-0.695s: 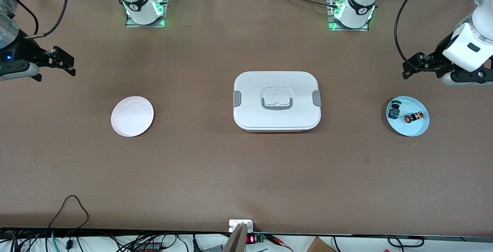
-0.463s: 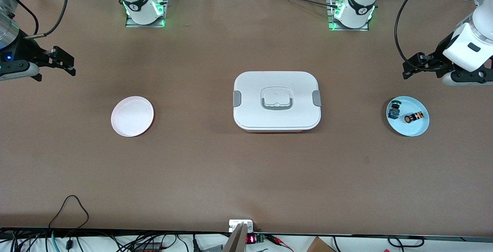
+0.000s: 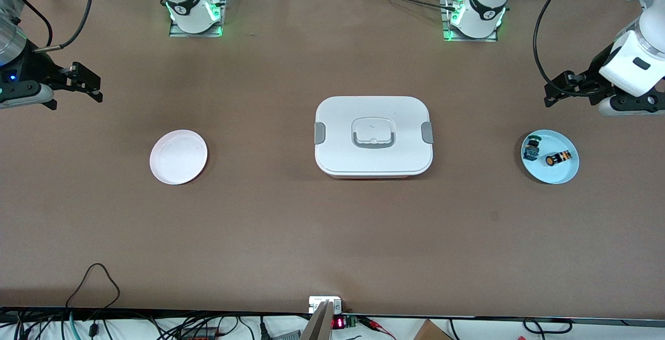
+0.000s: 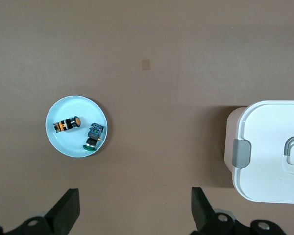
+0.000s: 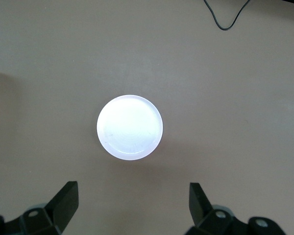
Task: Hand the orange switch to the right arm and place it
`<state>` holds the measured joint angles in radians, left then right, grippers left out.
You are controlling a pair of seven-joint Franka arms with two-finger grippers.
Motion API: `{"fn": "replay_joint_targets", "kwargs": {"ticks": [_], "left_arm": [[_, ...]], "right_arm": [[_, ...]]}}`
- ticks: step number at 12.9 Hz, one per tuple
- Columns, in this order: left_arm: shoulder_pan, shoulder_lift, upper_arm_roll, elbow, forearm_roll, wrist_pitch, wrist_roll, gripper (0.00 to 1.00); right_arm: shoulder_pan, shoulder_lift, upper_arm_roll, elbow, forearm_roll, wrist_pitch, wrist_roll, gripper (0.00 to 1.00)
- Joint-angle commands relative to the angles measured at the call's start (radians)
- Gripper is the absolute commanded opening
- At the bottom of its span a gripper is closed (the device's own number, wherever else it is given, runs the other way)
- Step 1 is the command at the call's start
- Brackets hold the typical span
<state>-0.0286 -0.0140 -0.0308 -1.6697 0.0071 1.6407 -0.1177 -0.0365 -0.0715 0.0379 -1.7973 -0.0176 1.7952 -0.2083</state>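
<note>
The orange switch [image 3: 558, 158] [image 4: 67, 124], black-bodied with an orange cap, lies on its side on a light blue plate [image 3: 558, 174] [image 4: 68, 144] at the left arm's end of the table. A green-capped blue switch [image 3: 531, 147] [image 4: 94, 136] lies beside it on the same plate. My left gripper [image 3: 552, 94] [image 4: 134, 196] hangs open over bare table next to that plate, holding nothing. At the right arm's end, my right gripper [image 3: 92, 86] [image 5: 132, 191] is open and empty over bare table near a pink plate [image 3: 178, 157] [image 5: 130, 127].
A closed white lunch box [image 3: 373, 136] [image 4: 269, 152] with grey side clips and a lid handle sits mid-table between the two plates. Cables trail along the table edge nearest the front camera [image 3: 96, 277].
The left arm's wrist, the switches, plates, box and right arm stand as before.
</note>
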Motion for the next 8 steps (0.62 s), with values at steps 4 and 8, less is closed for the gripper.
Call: {"fn": "replay_joint_targets", "kwargs": {"ticks": [4, 8], "left_arm": [[0.004, 0.019, 0.002, 0.045, -0.006, -0.061, 0.007, 1.00], [0.012, 0.032, 0.002, 0.056, -0.007, -0.071, 0.006, 1.00]], "right_arm": [[-0.006, 0.003, 0.004, 0.016, -0.005, -0.016, 0.000, 1.00], [-0.008, 0.006, 0.004, 0.016, -0.005, -0.019, 0.001, 1.00]]}}
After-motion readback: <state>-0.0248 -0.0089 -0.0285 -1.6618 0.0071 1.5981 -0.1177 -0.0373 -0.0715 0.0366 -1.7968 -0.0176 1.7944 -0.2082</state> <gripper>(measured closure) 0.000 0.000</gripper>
